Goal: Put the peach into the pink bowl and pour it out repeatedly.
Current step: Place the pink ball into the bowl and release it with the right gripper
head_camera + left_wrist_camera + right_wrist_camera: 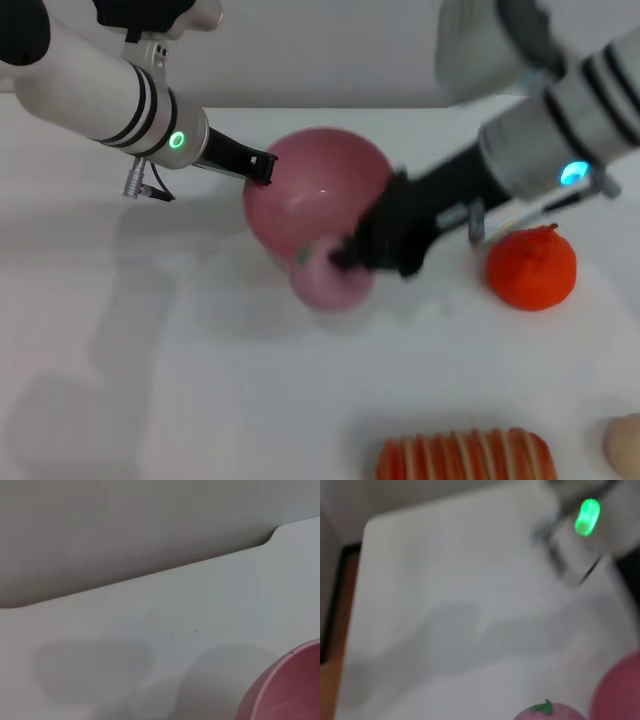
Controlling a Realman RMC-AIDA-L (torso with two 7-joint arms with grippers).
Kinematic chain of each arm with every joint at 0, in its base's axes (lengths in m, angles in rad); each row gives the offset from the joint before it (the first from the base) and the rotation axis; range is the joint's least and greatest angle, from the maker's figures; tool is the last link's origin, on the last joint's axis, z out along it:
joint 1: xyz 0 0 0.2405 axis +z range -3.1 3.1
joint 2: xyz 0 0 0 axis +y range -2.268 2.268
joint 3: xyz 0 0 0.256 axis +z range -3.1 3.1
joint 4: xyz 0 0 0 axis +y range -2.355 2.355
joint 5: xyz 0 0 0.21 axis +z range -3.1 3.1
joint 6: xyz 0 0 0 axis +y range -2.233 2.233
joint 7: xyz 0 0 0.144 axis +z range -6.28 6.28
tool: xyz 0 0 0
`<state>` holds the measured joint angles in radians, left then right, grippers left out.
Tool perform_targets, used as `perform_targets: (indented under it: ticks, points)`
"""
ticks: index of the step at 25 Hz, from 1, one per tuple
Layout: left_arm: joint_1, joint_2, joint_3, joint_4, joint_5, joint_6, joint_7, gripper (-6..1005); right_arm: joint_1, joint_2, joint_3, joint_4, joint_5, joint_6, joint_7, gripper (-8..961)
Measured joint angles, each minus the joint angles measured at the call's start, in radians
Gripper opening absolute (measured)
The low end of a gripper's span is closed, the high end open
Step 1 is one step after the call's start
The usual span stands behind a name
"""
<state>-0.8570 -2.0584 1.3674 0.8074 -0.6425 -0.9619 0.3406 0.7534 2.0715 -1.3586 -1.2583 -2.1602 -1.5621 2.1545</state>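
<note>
The pink bowl (315, 190) is upright on the white table, its open side facing up. My left gripper (262, 166) is shut on the bowl's rim at its left side. The peach (330, 280), small and pale pink, is held in the air in front of the bowl, blurred. My right gripper (347, 256) reaches in from the right and is shut on the peach. In the right wrist view, the peach (546, 713) with its green stem mark shows at the edge beside the bowl (620, 690). A piece of the bowl's rim (287, 690) shows in the left wrist view.
An orange-red fruit (532, 268) lies right of the right arm. A striped orange and white item (465, 455) lies at the front edge, with a pale round item (625, 445) beside it. The table's left half (120, 350) is bare.
</note>
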Motion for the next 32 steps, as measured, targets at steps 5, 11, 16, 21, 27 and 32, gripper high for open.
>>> perform_targets:
  ticks: [5, 11, 16, 21, 27, 32]
  points:
    - [0.002, 0.0, 0.003, 0.0, -0.001, 0.0, 0.0, 46, -0.029, 0.002, 0.07, -0.143, 0.022, 0.022, 0.009, 61]
    - [0.003, -0.001, 0.003, 0.004, -0.017, 0.001, 0.0, 46, -0.042, 0.003, 0.059, -0.065, 0.025, 0.181, 0.008, 84]
    - [0.003, -0.001, 0.005, 0.008, -0.026, 0.0, 0.001, 45, -0.026, 0.0, 0.051, 0.008, 0.02, 0.246, 0.0, 103]
    - [-0.001, -0.001, 0.004, 0.009, -0.026, 0.002, 0.01, 45, -0.026, 0.0, 0.049, 0.019, 0.022, 0.276, -0.015, 123]
    - [-0.001, -0.001, 0.002, 0.004, -0.027, 0.003, 0.014, 45, -0.032, 0.001, 0.051, 0.02, 0.025, 0.3, -0.018, 180]
    - [0.002, -0.001, 0.001, 0.004, -0.026, 0.003, 0.014, 46, -0.037, 0.001, 0.058, 0.019, 0.026, 0.317, -0.018, 370]
